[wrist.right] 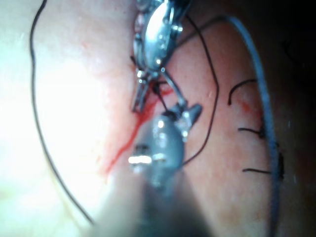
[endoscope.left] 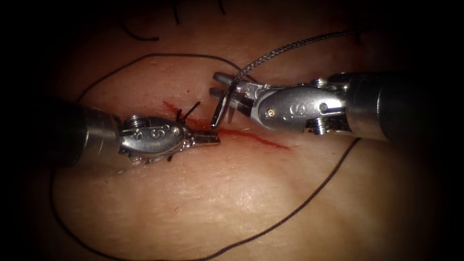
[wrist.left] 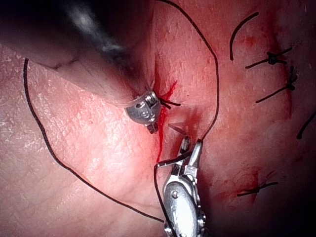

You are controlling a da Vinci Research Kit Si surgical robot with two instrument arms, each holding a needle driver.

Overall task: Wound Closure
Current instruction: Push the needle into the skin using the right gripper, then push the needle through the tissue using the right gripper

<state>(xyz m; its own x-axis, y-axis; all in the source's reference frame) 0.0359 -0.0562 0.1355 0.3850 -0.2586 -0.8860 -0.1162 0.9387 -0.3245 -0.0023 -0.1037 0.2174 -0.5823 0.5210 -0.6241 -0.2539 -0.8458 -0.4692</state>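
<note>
Steel needle (endoscope.left: 221, 107) stands nearly upright in the clamped right tool (endoscope.left: 223, 83), its tip at the cut (endoscope.left: 251, 136); the closed, empty left tool (endoscope.left: 209, 139) lies just beside it.

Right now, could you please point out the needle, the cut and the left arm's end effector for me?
needle (endoscope.left: 220, 108): endoscope view, on its curved body below the right tool.
cut (endoscope.left: 261, 137): endoscope view, on the red line right of the needle tip.
left end effector (endoscope.left: 205, 139): endoscope view, at its jaw tips.
</note>
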